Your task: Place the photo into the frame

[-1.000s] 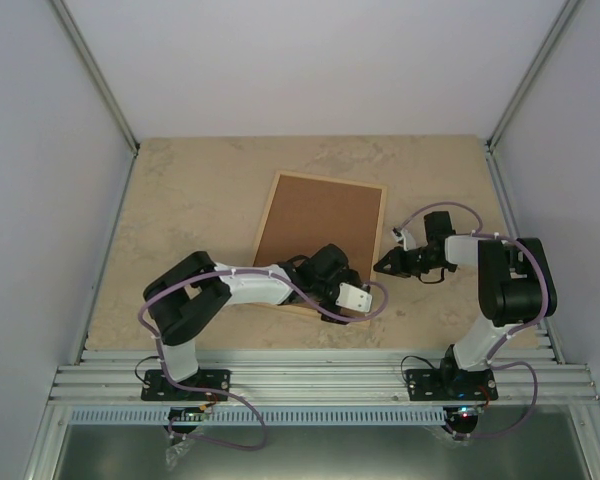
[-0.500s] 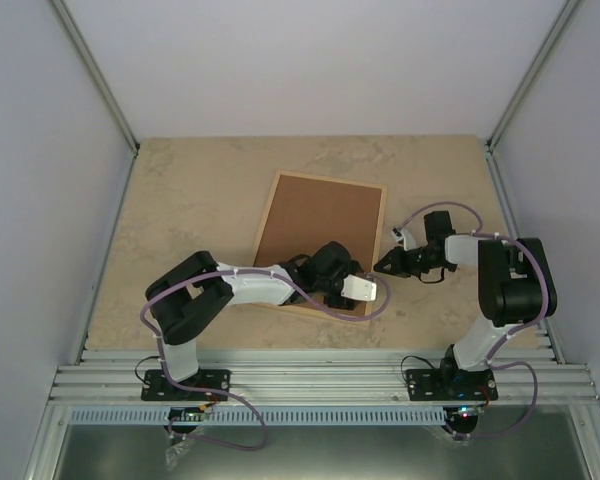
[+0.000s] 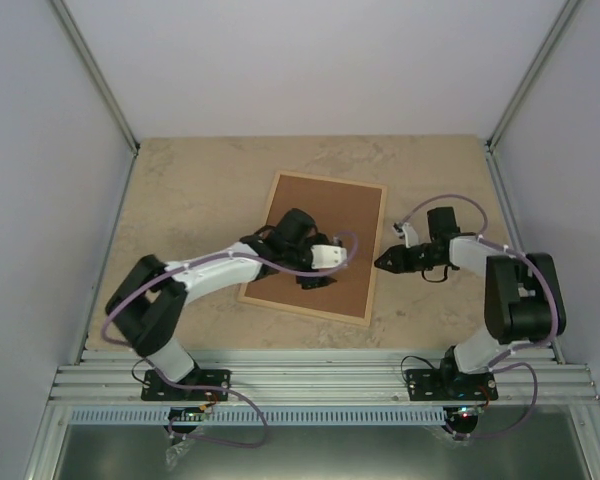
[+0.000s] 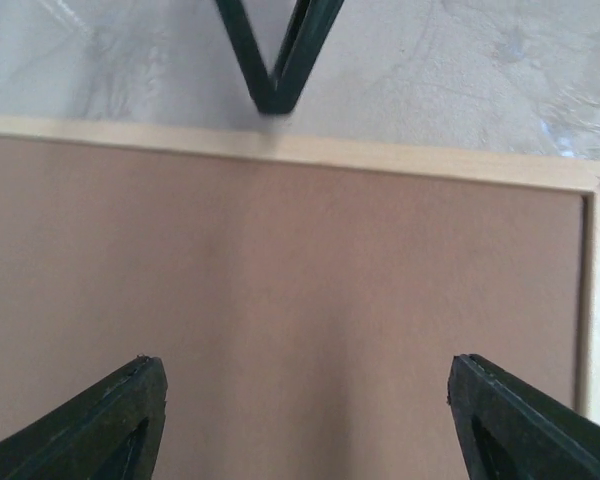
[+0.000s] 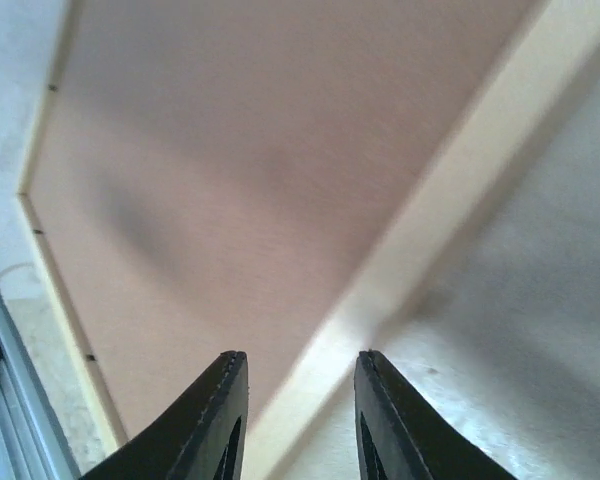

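Top external view: the frame (image 3: 332,179) lies flat on the worktop (image 3: 200,210), roughly in the middle and just ahead of both arms. It lies back side up, with the brown backing panel (image 3: 325,215) filling it inside the pale wooden slats. Its long axis runs from near to far, with the far end tipped a little to the right, so the short sides face the arm bases and the back wall.

The left gripper (image 3: 325,268) hangs over the near half of the backing panel and points toward the frame's right-hand long slat. In the left wrist view its fingers (image 4: 110,420) stand wide apart above the bare panel, holding nothing. That slat crosses the view ahead of them, with one frame corner at the far right.

The right gripper (image 3: 380,264) sits just beside that same long slat, on its outer side, pointing left at it. In the right wrist view its fingers (image 5: 220,420) stand a little apart, and the slat shows through the gap. I cannot tell whether the tips touch it.
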Robot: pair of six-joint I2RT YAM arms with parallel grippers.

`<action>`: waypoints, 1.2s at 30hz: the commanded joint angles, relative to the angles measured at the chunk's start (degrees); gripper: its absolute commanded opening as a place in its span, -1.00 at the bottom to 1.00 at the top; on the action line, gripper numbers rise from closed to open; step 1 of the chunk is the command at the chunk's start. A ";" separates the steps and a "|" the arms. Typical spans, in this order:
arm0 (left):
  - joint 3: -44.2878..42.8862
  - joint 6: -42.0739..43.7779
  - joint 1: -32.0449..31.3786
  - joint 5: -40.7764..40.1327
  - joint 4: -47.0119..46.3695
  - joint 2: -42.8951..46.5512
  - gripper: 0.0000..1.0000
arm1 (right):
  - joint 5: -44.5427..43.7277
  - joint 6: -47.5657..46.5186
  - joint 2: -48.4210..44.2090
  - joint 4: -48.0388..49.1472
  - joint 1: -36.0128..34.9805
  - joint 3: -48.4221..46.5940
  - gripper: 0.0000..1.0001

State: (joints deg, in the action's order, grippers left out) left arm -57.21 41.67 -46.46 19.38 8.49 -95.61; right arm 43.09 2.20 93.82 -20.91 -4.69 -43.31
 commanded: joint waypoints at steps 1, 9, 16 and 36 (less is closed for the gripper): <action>4.72 -1.63 5.04 5.76 8.42 8.67 0.60 | 4.06 -5.61 -7.81 -1.61 -1.21 -0.45 -0.34; 10.79 11.37 15.98 6.47 21.92 18.36 0.58 | 6.42 -3.61 -7.22 3.68 -15.99 -5.44 -0.30; 13.83 23.46 22.98 2.47 31.40 21.70 0.45 | 11.44 -7.75 12.33 0.10 -28.23 -21.86 -0.32; 15.20 21.69 23.26 2.13 25.59 17.15 0.09 | 5.64 -7.47 30.45 -0.57 -30.56 -23.51 -0.56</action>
State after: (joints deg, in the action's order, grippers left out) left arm -42.54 63.59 -21.63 20.82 36.64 -76.97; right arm 55.42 -4.49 121.10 -18.13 -36.27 -69.87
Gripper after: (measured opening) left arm 0.557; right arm 0.223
